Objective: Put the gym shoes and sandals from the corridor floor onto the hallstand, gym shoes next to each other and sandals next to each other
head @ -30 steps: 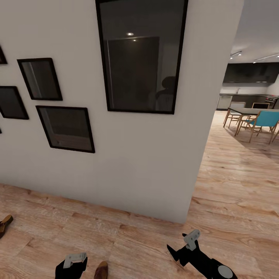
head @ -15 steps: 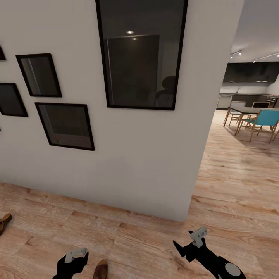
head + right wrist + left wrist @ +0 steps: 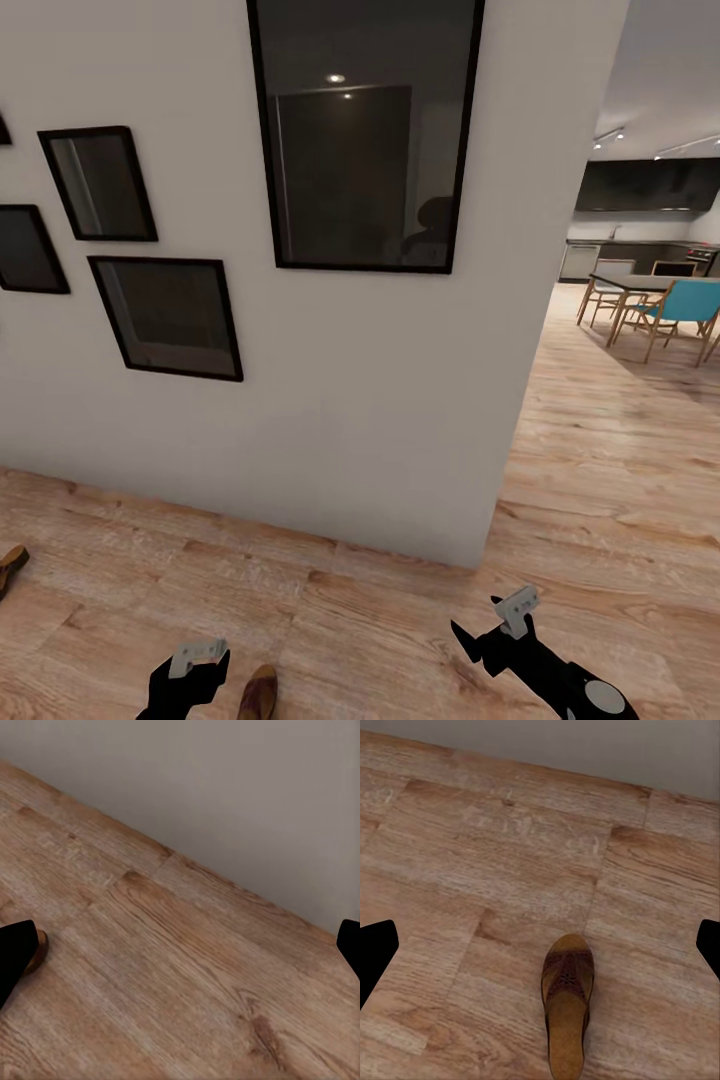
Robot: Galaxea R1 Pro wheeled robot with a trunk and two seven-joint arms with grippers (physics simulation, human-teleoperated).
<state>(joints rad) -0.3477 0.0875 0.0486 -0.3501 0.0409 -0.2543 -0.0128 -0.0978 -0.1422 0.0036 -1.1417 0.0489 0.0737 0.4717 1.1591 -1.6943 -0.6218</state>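
head view: white wall hung with black-framed dark panels; no readable writing or labels. light brown wood-grain plank floor below. flat brown leather sandal on floor just beside left gripper; second brown sandal at far left edge. right gripper low, over bare planks.

left wrist view: sandal lying flat between widely parted fingertips.

right wrist view: fingertips spread apart above floor.

One sandal is cut off by the head view's bottom edge, another by its left edge; the left end effector is partly cropped.
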